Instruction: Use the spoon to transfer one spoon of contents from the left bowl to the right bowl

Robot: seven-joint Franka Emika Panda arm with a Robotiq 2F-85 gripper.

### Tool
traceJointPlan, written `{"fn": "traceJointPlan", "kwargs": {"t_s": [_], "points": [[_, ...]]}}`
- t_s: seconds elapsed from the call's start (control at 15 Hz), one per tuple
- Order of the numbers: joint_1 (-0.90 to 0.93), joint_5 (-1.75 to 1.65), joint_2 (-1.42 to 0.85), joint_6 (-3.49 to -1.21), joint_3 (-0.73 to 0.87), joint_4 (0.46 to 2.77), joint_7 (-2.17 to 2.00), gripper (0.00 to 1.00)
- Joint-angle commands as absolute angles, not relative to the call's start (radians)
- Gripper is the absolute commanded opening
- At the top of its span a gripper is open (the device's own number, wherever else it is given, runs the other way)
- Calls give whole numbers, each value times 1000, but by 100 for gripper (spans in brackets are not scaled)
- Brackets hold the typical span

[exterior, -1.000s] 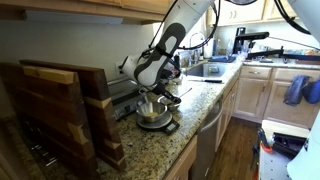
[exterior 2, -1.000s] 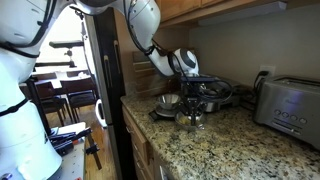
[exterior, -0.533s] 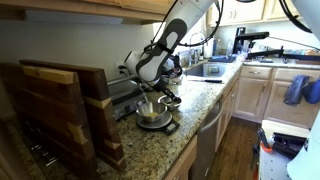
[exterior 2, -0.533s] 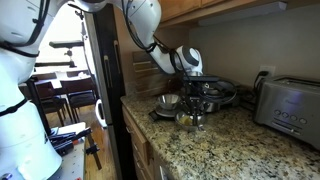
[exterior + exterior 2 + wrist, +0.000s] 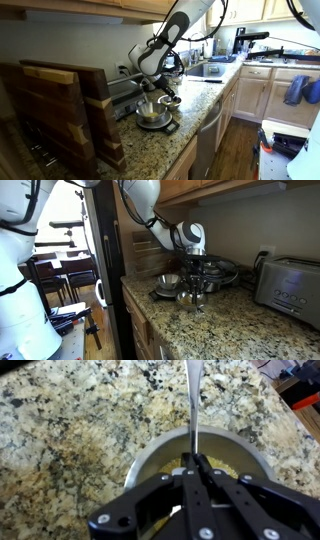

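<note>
Speckled granite surface (image 5: pixel 70 420) runs through this kitchen, toaster (image 5: pixel 289 284) well off to the tool's side. Right beneath the tool (image 5: pixel 197 462), a deep steel bowl (image 5: pixel 150 457) with yellowish contents. Tool's clamped tight on the slim silvery spoon (image 5: pixel 193 405), which pokes out past its fingertips.

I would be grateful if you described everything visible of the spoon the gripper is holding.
The spoon looks like slim, pale silvery metal. In the wrist view only its thin, straight shaft shows, widening slightly before the top edge cuts it off. Its near end is clamped in the shut gripper. It reaches out over the rim of a metal bowl and the granite counter.
</note>
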State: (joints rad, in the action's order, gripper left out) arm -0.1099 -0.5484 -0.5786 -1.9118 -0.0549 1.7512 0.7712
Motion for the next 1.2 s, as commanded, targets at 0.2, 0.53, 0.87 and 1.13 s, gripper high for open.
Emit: {"fn": "traceJointPlan", "kwargs": {"t_s": [0.2,0.53,0.87,1.13], "points": [[-103,-538,-438,-1963,-33,1885,815,3],[-76,-562,-351,-1941,-37,1935,845,3],[-35,-593,-272,-1917,-43,1972,879,3],[7,-649,-231,-1928,-56,1998,884,3]]}}
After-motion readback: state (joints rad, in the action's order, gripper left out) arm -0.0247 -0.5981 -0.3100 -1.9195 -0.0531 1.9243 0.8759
